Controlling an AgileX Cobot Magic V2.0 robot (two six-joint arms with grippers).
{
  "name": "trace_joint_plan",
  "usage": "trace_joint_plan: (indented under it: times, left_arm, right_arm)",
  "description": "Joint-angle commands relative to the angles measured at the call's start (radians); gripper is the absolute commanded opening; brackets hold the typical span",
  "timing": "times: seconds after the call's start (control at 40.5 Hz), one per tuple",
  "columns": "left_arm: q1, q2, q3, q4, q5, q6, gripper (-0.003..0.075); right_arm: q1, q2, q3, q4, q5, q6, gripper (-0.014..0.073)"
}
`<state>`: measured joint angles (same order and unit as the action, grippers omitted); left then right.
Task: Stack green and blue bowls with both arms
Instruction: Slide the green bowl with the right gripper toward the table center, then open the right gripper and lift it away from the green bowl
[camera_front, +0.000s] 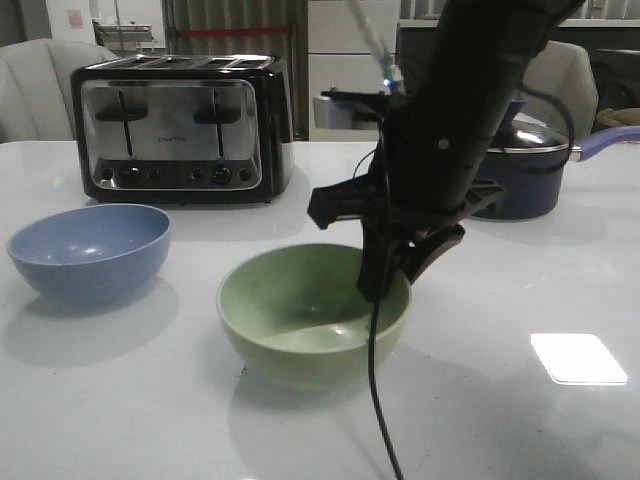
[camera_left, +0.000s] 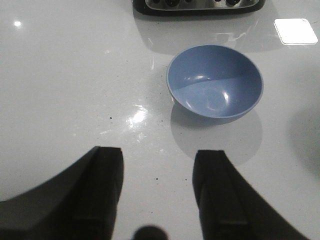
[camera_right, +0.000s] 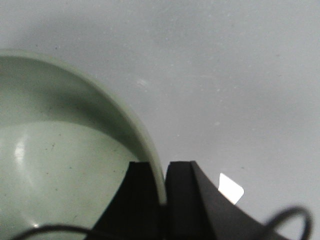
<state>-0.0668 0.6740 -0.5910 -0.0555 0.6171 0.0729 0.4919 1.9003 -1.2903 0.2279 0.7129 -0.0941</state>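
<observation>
The pale green bowl (camera_front: 312, 312) is held just above the white table near the front middle. My right gripper (camera_front: 385, 275) is shut on the green bowl's right rim, one finger inside and one outside; the right wrist view shows the rim (camera_right: 150, 145) pinched between the fingers at my right gripper (camera_right: 161, 172). The dusty blue bowl (camera_front: 90, 250) stands upright at the left, empty. In the left wrist view the blue bowl (camera_left: 215, 82) lies ahead of my left gripper (camera_left: 157, 165), which is open, empty and above the bare table. The left arm does not show in the front view.
A black and chrome toaster (camera_front: 180, 130) stands at the back left, behind the blue bowl. A dark navy lidded saucepan (camera_front: 525, 170) with a blue handle stands at the back right. A thin black cable (camera_front: 378, 400) hangs in front of the green bowl.
</observation>
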Motion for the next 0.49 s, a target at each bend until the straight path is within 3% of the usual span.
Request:
trace_joint_plan:
  times: [0.0, 0.198, 0.469]
  left_arm:
    - [-0.006, 0.003, -0.028, -0.006, -0.072, -0.005, 0.0383]
    - [-0.006, 0.003, -0.028, -0.006, -0.072, -0.005, 0.0383]
    - [-0.006, 0.003, -0.028, -0.006, -0.074, -0.005, 0.0383]
  right_arm:
    - [0.006, -0.034, -0.03, 0.016, -0.04, -0.013, 0.012]
    - [0.006, -0.032, -0.03, 0.016, -0.036, -0.013, 0.0367]
    - [0.026, -0.214, 0.012, 0.01, -0.034, -0.074, 0.0381]
